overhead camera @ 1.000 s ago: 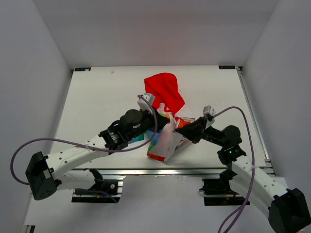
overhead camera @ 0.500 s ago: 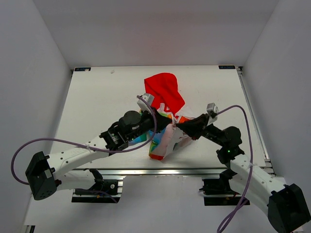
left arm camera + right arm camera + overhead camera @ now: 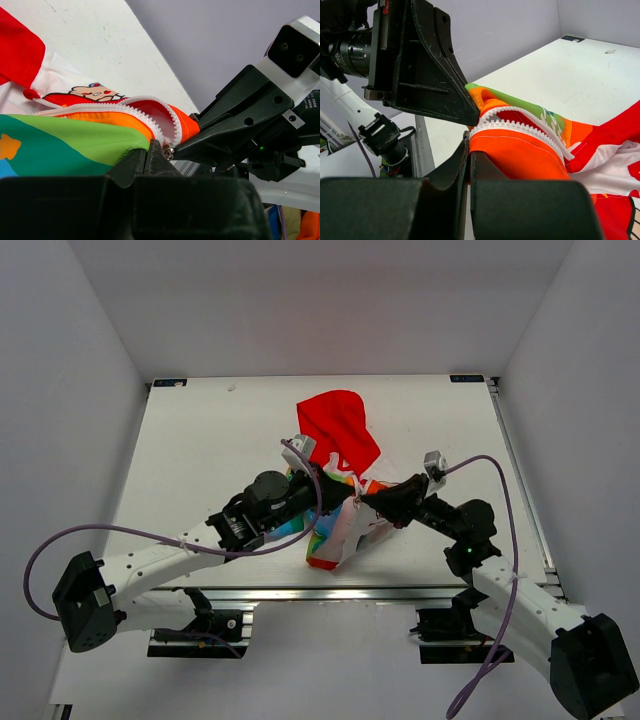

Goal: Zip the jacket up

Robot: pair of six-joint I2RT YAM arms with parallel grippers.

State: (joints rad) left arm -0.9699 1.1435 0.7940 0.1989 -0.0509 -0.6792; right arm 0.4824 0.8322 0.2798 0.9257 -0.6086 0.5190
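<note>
The jacket (image 3: pixel 338 430) lies mid-table, its red hood toward the back and its rainbow-striped front bunched up between the two grippers. My left gripper (image 3: pixel 348 499) is shut on the green and orange front edge (image 3: pixel 95 140) beside the white zipper teeth (image 3: pixel 150 125). My right gripper (image 3: pixel 362 502) is shut on the orange edge (image 3: pixel 520 155) of the other front panel, right at the zipper's end (image 3: pixel 470 134). The two grippers meet tip to tip, and the zipper stands open in a loop above them.
The white table (image 3: pixel 210 440) is walled in by grey panels at the left, back and right. An aluminium rail (image 3: pixel 330 592) runs along its near edge. Purple cables (image 3: pixel 130 535) trail from both arms.
Both grippers have stayed almost still. The right gripper has barely moved. The hood has not moved.
</note>
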